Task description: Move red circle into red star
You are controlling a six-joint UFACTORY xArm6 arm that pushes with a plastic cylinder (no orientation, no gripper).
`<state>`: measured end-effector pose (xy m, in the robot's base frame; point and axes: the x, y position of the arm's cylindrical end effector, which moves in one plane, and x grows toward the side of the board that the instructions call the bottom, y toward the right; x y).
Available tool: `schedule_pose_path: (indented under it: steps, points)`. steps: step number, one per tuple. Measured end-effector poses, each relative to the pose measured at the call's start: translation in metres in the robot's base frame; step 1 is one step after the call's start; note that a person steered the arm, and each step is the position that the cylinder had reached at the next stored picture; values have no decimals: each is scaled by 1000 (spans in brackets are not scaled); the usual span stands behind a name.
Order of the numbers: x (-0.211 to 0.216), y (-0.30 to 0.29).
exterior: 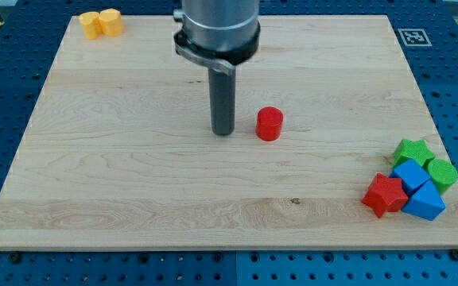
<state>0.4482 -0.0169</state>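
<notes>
Jawless, my tip (223, 132) stands just left of red circle (269, 124).

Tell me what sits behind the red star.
Right behind the red star is a blue cube, with a green star further back. A blue block sits beside it. The cube's lower part is covered by the star.
</notes>
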Motion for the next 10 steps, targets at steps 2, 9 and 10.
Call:
schedule_pose_path:
  steps: [2, 9, 10]
  points:
    - [-5, 69]
    - [25, 213]
    - [28, 219]
